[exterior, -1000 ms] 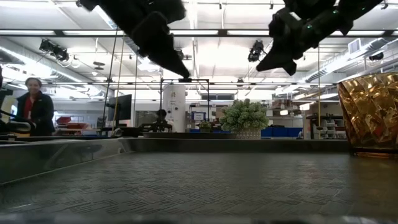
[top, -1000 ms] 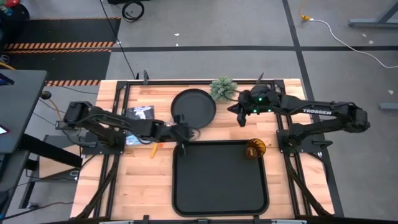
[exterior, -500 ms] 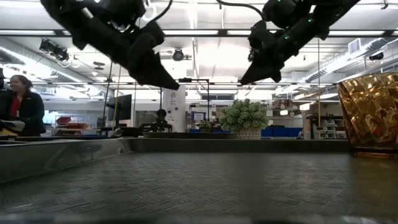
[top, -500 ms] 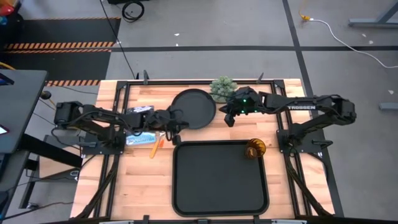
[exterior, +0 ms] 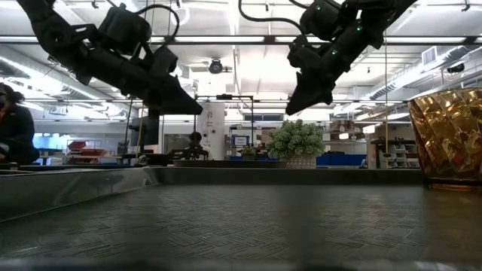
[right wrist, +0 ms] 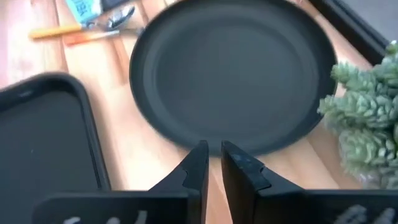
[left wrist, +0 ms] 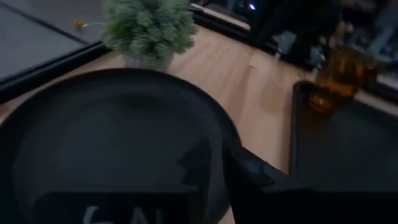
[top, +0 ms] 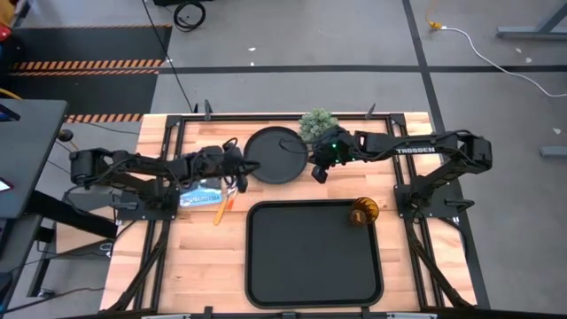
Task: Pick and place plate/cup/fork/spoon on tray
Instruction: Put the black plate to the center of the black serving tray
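Black on pale wood: your plate [top: 275, 155] lies flat on the surface just behind the tray [top: 314, 292], off its far left corner, and it is not yet on it. The cup [top: 362, 212] already stands in the tray's far right corner. The spoon [right wrist: 118, 18] and what looks like the fork [top: 221, 210] lie on the wood to the plate's left, handles pointing away from it.

Your right tool [right wrist: 212, 163] hangs at the plate's right rim, beside the small green plant [top: 317, 124]; in its wrist view the fingers stand only a narrow slit apart, pointing at the near edge of the rim with nothing between them. Your left tool [top: 237, 168] sits at the plate's left rim, over the cutlery; its fingers too stand only a narrow slit apart.

So the plate lies between both arms, each about equally near. The rim is directly ahead of the right tool, and the tray lies towards you from there. A round plate has no long axis, so any rim point serves; the right side looks the cleaner approach.
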Robot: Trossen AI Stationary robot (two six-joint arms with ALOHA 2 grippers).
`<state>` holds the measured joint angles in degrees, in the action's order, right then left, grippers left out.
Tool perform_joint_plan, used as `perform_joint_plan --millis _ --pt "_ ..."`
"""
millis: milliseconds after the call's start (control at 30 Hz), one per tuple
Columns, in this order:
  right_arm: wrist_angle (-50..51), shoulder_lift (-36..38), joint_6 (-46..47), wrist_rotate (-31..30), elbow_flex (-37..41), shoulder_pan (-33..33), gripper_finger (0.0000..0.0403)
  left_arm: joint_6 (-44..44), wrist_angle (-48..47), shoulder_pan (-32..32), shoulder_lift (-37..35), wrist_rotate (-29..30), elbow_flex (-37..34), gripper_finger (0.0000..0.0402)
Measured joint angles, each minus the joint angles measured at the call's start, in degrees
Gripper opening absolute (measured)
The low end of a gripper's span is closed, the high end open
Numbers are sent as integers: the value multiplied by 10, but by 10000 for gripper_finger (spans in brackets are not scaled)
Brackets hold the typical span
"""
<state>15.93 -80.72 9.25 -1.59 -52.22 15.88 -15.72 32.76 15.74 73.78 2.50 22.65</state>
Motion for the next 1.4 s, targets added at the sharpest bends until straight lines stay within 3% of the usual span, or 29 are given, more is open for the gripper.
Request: perform_joint_plan --millis 233,400,567,800,1000,1400 --pt "50 8 -28 -41 -11 -24 62 -106 -19 42 0 5 10 112" --pt "39 7 -50 -59 -11 -47 64 -125 -159 74 15 49 65 167" --pt "20 7 -61 -59 -11 -61 64 -124 -259 128 62 35 138 196" --pt "16 7 -65 -59 -11 -66 64 -104 -373 204 136 -23 205 199" --pt "7 7 -72 -47 -11 -69 64 -63 -447 200 184 2 251 194" --pt "0 7 -73 -28 -11 -71 64 -46 -472 209 201 18 271 178"
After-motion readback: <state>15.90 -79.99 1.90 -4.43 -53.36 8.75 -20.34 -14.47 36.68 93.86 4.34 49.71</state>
